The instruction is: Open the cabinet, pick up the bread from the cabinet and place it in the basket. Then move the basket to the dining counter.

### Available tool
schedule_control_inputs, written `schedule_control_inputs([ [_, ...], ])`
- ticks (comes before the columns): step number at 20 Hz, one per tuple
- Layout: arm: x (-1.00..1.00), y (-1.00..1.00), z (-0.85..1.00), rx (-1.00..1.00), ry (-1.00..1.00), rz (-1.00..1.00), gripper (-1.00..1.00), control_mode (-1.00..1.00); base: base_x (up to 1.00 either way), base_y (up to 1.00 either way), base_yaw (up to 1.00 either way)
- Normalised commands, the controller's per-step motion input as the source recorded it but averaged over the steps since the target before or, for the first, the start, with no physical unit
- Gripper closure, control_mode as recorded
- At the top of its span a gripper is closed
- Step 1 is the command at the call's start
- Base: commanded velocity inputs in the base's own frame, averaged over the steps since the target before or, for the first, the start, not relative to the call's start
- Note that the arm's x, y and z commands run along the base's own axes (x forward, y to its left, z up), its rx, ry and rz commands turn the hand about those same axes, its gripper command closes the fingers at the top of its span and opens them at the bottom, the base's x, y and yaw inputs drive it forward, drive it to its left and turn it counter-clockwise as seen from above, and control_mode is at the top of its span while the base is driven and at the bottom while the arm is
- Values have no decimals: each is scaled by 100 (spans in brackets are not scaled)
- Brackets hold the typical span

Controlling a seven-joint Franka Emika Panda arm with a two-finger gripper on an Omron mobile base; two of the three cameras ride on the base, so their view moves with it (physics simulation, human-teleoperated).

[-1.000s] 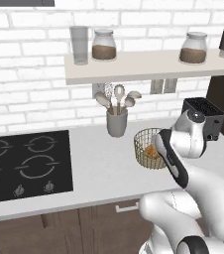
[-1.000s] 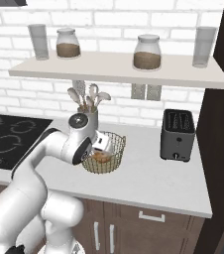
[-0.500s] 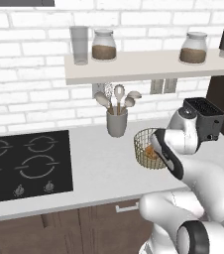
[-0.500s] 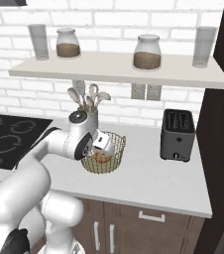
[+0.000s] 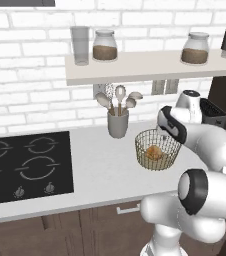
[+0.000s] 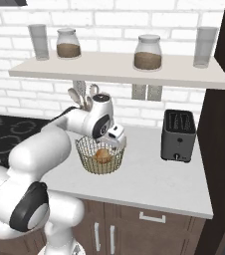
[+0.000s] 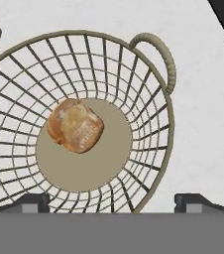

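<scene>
**Bun in basket, tool spread above the rim**

The bun is seen lying on the flat bottom of the basket, slightly off centre and away from the looped handle. The basket is set on the white table, to the right of the utensil cup and left of the toaster. The bun is visible through the wire mesh in the right base view, and likewise in the left one.

The tool is held over the basket and pointed down into it; its two fingertips are spread wide, one inside the rim and one outside it, with the rim's wire passing between them. Nothing is pinched. Whether the rim is touched cannot be told. In the right base view the tool is found at the basket's far right edge.

Two jars and two glasses are carried by the shelf above. A black stove is set into the table at the left.
</scene>
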Motion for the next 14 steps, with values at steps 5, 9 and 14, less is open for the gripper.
schedule_control_inputs([
  [5,-1,-26,-7,1,1,-13,-100,-100,0,0,0],
  [9,0,-3,-54,2,9,-14,-100,-100,0,0,0],
  [14,0,0,-73,0,13,-9,-100,-100,0,0,0],
])
